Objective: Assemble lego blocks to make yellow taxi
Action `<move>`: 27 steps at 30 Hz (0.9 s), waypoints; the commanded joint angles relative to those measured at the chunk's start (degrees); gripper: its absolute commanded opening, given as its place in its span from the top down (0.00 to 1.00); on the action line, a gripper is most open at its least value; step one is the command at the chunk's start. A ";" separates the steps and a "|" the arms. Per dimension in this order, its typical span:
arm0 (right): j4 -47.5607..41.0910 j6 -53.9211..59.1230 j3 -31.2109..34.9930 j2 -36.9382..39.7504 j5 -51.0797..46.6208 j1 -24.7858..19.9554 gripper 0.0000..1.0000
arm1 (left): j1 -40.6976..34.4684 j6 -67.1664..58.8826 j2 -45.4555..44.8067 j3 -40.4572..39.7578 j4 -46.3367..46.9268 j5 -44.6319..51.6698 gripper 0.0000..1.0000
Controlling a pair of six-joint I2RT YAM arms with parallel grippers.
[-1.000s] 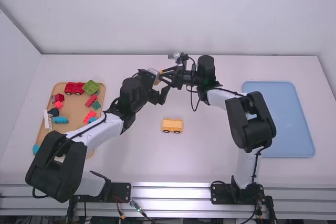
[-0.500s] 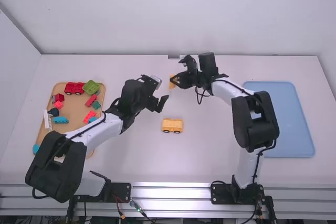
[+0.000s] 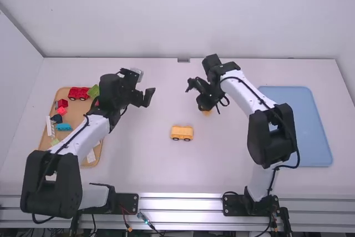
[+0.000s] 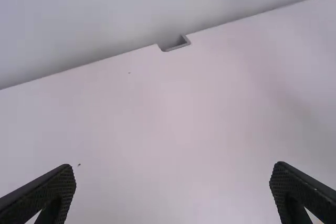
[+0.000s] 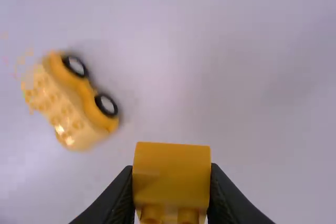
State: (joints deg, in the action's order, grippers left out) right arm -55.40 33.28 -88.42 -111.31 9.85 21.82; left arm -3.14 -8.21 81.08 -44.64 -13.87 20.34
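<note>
In the high view my right gripper (image 3: 206, 108) is over the table, right of and beyond the yellow wheeled base (image 3: 182, 132), with a yellow block (image 3: 207, 112) beneath it. The right wrist view has my right gripper (image 5: 171, 195) shut on that yellow block (image 5: 171, 169), studs showing at its near end; the wheeled base (image 5: 68, 100) stands apart on the table. My left gripper (image 3: 145, 96) is left of the base and farther back in the high view. The left wrist view gives my left gripper (image 4: 173, 177) wide open, nothing between its fingers.
A wooden tray (image 3: 95, 163) with red, green and blue blocks lies at the left, partly under the left arm. A blue tray (image 3: 294, 126) is on the right. The wall (image 3: 183, 15) rises behind the table.
The grippers were close together a second ago and have since parted. My left one moved left, away from the middle; my right one came nearer the table's front, carrying the yellow block.
</note>
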 commanded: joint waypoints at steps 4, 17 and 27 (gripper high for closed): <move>-0.31 12.85 5.16 1.16 -11.91 3.82 0.76 | 0.76 -0.63 -1.31 -0.83 1.03 2.78 0.01; 7.02 17.90 15.82 1.18 -9.31 4.74 0.75 | 0.57 -0.59 -1.31 -0.83 0.31 2.80 0.01; 12.81 22.25 21.88 1.16 -8.20 4.81 0.71 | 0.57 -0.20 -1.31 -0.83 0.33 2.80 0.01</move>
State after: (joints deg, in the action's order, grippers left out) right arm -43.11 53.95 -67.85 -111.31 1.02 26.61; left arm -2.48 -8.21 81.08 -44.62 -13.37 22.11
